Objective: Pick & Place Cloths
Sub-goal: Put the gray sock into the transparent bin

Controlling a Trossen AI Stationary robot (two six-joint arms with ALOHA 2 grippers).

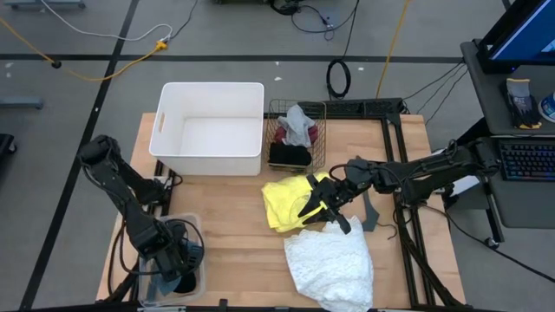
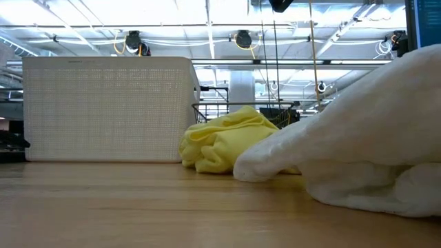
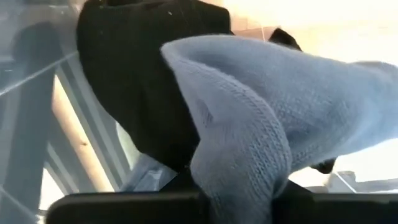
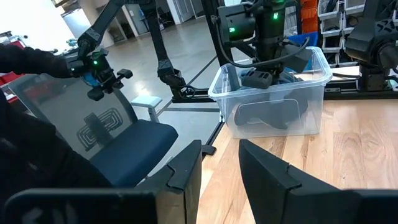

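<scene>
Left gripper (image 1: 178, 276) is reaching down into a clear plastic bin (image 1: 198, 227) at the counter's near-left corner. In the left wrist view a grey knit cloth (image 3: 273, 124) and a black cloth (image 3: 143, 74) are lying right against the fingers; whether they are clenched on the fabric or released, I cannot tell.

Big white tub (image 1: 212, 128) is sitting at the counter's far side. Just right of it, a wire basket (image 1: 297, 134) is holding a maroon cloth (image 1: 279, 134), a pale grey one and a black one.

Yellow cloth (image 1: 286, 201) is lying crumpled mid-counter, long axis running roughly left to right. White lacy cloth (image 1: 331, 264) is spreading just nearer, long axis pointing toward the near edge.

Right gripper (image 1: 323, 208) is hovering over the yellow cloth's right edge, fingers (image 4: 273, 174) parted with nothing between them.

Wooden counter (image 1: 234, 251) is standing on grey floor with black tape lines and cables; a keyboard (image 1: 529, 160) is sitting on a desk at far right.
</scene>
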